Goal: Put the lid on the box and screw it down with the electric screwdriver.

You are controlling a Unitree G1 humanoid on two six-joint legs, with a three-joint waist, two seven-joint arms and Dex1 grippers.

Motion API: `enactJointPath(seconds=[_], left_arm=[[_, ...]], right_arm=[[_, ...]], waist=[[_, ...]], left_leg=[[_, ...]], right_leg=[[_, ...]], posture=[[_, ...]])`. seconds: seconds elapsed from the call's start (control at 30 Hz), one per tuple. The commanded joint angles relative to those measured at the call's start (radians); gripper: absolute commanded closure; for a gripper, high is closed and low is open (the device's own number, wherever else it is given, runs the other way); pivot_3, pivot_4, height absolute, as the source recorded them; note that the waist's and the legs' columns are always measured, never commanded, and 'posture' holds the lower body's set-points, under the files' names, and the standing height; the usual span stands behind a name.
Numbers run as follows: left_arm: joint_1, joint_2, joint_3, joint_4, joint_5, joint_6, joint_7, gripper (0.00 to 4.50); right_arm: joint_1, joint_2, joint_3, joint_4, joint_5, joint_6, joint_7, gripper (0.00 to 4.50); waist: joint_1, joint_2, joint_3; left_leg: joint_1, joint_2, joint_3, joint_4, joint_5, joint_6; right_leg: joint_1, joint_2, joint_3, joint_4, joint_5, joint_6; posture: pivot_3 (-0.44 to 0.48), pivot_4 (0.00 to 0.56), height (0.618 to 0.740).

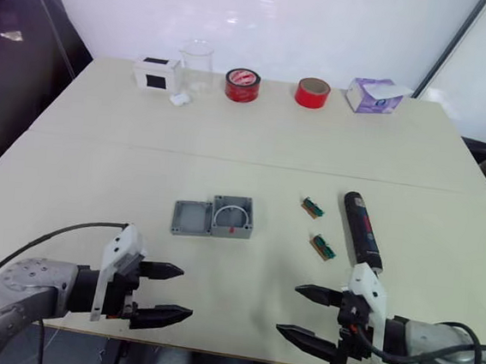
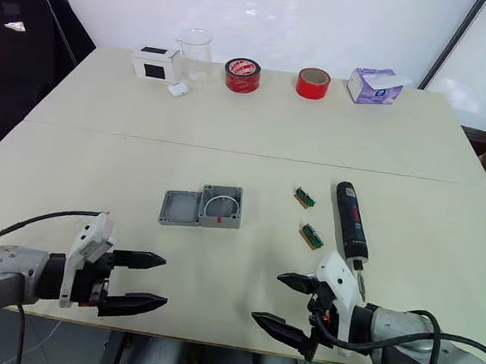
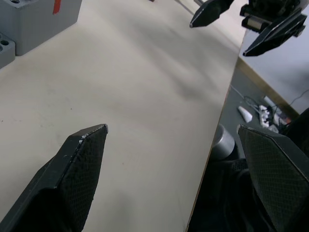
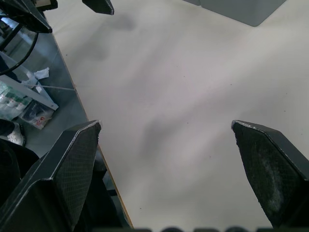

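Observation:
The grey lid (image 1: 190, 218) lies on the table, touching the left side of the deeper grey box (image 1: 233, 216), which is open-topped with a red mark on its near wall. To their right lies the black electric screwdriver (image 1: 361, 229), its bit pointing toward me. My left gripper (image 1: 185, 293) hovers open near the table's front edge, below and left of the lid. My right gripper (image 1: 288, 308) is open too, just short of the screwdriver's tip. Neither holds anything. In the left wrist view the box (image 3: 43, 19) and the right gripper (image 3: 217, 38) show beyond my open fingers.
Two small green-brown pieces (image 1: 312, 208) (image 1: 322, 246) lie left of the screwdriver. Along the far edge stand a white box with black label (image 1: 157, 74), a clear beaker (image 1: 197, 64), two red tape rolls (image 1: 243, 85) (image 1: 312, 92) and a purple tissue box (image 1: 373, 96).

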Motion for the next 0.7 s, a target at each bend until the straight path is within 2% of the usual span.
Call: enactJointPath(seconds=[0.03, 0.27, 0.47, 0.6, 0.7], left_arm=[[-0.011, -0.002, 0.018, 0.001, -0.012, -0.004, -0.003, 0.09], [-0.020, -0.007, 0.005, 0.014, 0.003, -0.014, 0.000, 0.09], [-0.034, -0.013, -0.001, 0.015, 0.001, 0.000, 0.018, 0.09], [-0.038, -0.008, 0.004, 0.012, 0.013, -0.006, 0.029, 0.09], [-0.098, -0.020, 0.033, 0.032, -0.008, 0.046, 0.119, 0.09]], right_arm=[[0.002, 0.006, -0.001, -0.011, -0.014, -0.021, 0.008, 0.00], [-0.020, -0.012, 0.016, -0.015, -0.035, 0.018, -0.006, 0.00], [-0.067, 0.007, -0.003, -0.009, 0.045, 0.069, -0.008, 0.00], [-0.118, 0.043, -0.013, 0.016, 0.003, 0.004, -0.013, 0.00], [-0.167, 0.065, -0.053, 0.024, 0.048, 0.039, -0.079, 0.00]], waist=[[0.000, 0.000, 0.000], [0.000, 0.000, 0.000], [0.000, 0.000, 0.000], [0.000, 0.000, 0.000], [0.002, 0.000, 0.000]], left_leg=[[0.000, 0.000, 0.000, 0.000, 0.000, 0.000], [0.000, 0.000, 0.000, 0.000, 0.000, 0.000], [0.000, 0.000, 0.000, 0.000, 0.000, 0.000], [0.000, 0.000, 0.000, 0.000, 0.000, 0.000], [0.000, 0.000, 0.000, 0.000, 0.000, 0.000]], right_leg=[[0.000, 0.000, 0.000, 0.000, 0.000, 0.000], [0.000, 0.000, 0.000, 0.000, 0.000, 0.000], [0.000, 0.000, 0.000, 0.000, 0.000, 0.000], [0.000, 0.000, 0.000, 0.000, 0.000, 0.000], [0.000, 0.000, 0.000, 0.000, 0.000, 0.000]], posture=[[0.000, 0.150, 0.740], [0.000, 0.150, 0.740], [0.000, 0.150, 0.740], [0.000, 0.150, 0.740], [0.000, 0.150, 0.740]])
